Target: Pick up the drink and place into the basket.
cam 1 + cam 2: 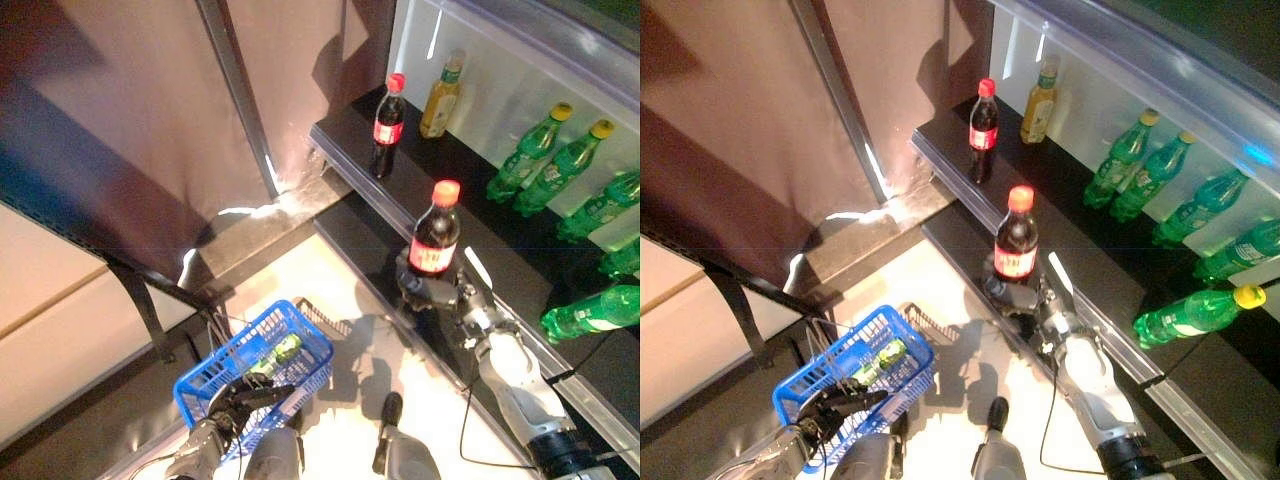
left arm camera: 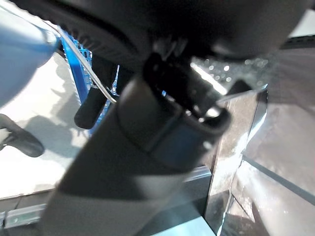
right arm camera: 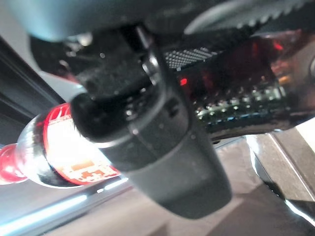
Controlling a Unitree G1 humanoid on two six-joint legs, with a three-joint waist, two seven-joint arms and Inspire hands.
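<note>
1. R hand (image 1: 432, 290) has its fingers wrapped round the base of the cola bottle (image 1: 436, 240); bottle upright, red cap and red label, dark liquid, smooth clear plastic. R wrist view confirms the fingers (image 3: 162, 147) lie just below the label.
2. Landmark = shelf (image 1: 350, 135): black, glossy, long straight front edge w/ metal trim. Held bottle sits just off that front edge, over the lower black ledge, clear of the other stock.
3. On the shelf, back near its end: second cola bottle (image 1: 388, 122) upright, and just beside it a yellow-amber bottle (image 1: 441, 98) w/ green cap. Both well apart from the held one.
4. Further along the shelf against the white back wall: green bottles (image 1: 530, 152), yellow caps, standing upright, ribbed plastic. One more green bottle (image 1: 1196, 314) lies on its side near the front edge, close to the R forearm.
5. Basket (image 1: 256, 368): blue plastic lattice, rectangular, wire handles, below the shelf over the pale floor (image 1: 300, 275). L hand (image 1: 243, 395) grips its near rim/handle, fingers curled round it. A green bottle (image 1: 276, 357) lies inside already.
6. Open room: clear floor gap between shelf front edge and basket; basket top open.
</note>
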